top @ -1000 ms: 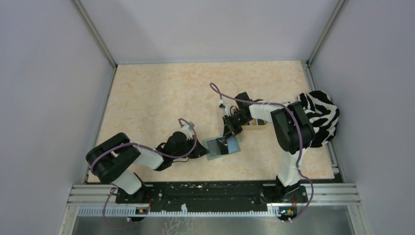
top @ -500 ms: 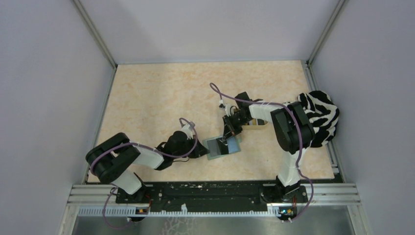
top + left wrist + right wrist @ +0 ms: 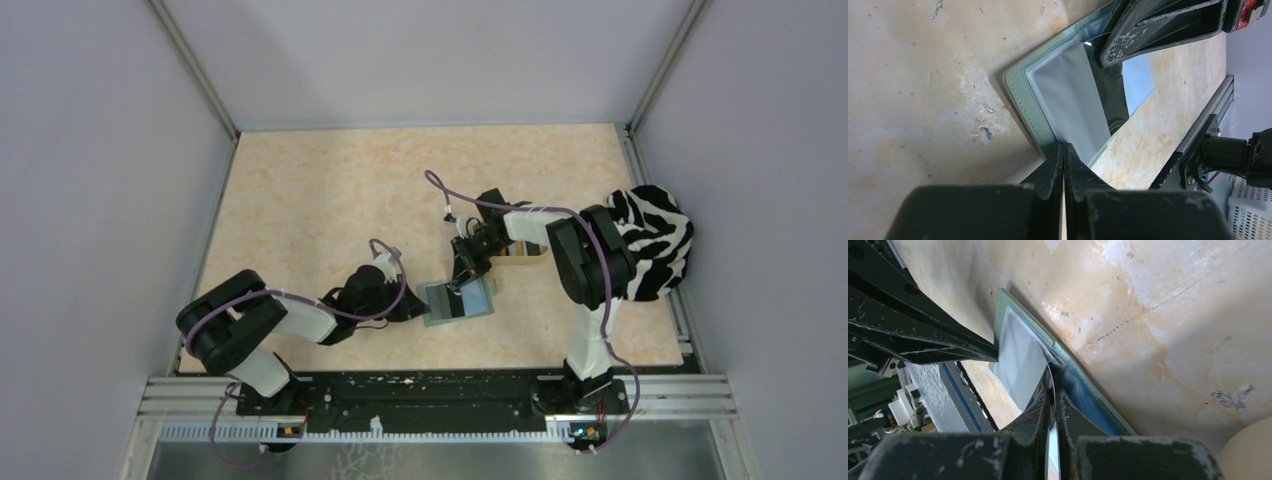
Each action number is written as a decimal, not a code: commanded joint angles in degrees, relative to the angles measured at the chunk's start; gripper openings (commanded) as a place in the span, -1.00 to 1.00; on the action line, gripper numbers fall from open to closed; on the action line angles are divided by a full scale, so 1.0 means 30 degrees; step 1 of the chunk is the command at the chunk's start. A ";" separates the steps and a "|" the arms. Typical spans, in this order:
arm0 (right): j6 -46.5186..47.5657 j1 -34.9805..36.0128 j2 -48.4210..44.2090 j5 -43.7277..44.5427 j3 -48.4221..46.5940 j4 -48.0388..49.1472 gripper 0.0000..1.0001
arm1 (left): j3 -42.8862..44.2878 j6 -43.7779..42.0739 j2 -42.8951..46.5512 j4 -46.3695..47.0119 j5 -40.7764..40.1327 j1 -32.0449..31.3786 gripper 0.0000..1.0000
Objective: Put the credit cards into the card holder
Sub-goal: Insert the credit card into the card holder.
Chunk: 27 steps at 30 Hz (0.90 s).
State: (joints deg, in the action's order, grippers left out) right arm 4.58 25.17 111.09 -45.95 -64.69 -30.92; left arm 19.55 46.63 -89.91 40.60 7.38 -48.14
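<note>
The card holder [image 3: 456,301] lies open on the table, pale grey-green outside, blue-green inside. In the left wrist view its green edge [image 3: 1020,97] frames a grey pocket. My left gripper [image 3: 414,311] is shut, and its tips [image 3: 1064,146] press on the holder's near edge. My right gripper [image 3: 463,281] is shut on a black credit card [image 3: 1050,382], seen edge-on, whose far end reaches into the holder's pocket [image 3: 1020,357]. The same card shows dark and glossy in the left wrist view [image 3: 1113,92].
A tan tray [image 3: 520,255] sits behind the right gripper, mostly hidden by the arm; its rim shows in the right wrist view [image 3: 1248,450]. A zebra-striped cloth [image 3: 660,240] lies at the table's right edge. Grey walls surround the table.
My right gripper has shifted slightly left and toward the holder with the card. The holder has turned a little. My left gripper stays at its edge.
</note>
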 commanded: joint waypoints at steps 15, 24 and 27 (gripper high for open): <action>0.0363 0.0693 0.0416 0.0351 -0.0438 -0.0506 -0.81 | 0.0884 -0.1211 0.5072 -0.5091 -0.1853 -0.0068 -0.28; 0.0407 0.0693 0.0372 0.0422 -0.0473 -0.0549 -0.80 | 0.1654 0.0430 0.5965 -0.4040 0.1223 -0.0089 -0.36; 0.0407 0.0693 0.0388 0.0455 -0.0469 -0.0553 -0.80 | 0.2072 0.0647 0.5842 -0.3998 0.0990 -0.0495 -0.39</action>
State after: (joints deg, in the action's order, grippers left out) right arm 4.47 26.52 111.28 -46.59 -64.95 -32.45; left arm 23.00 46.85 -72.12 27.46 8.25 -48.29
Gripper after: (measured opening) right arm 0.101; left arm 0.312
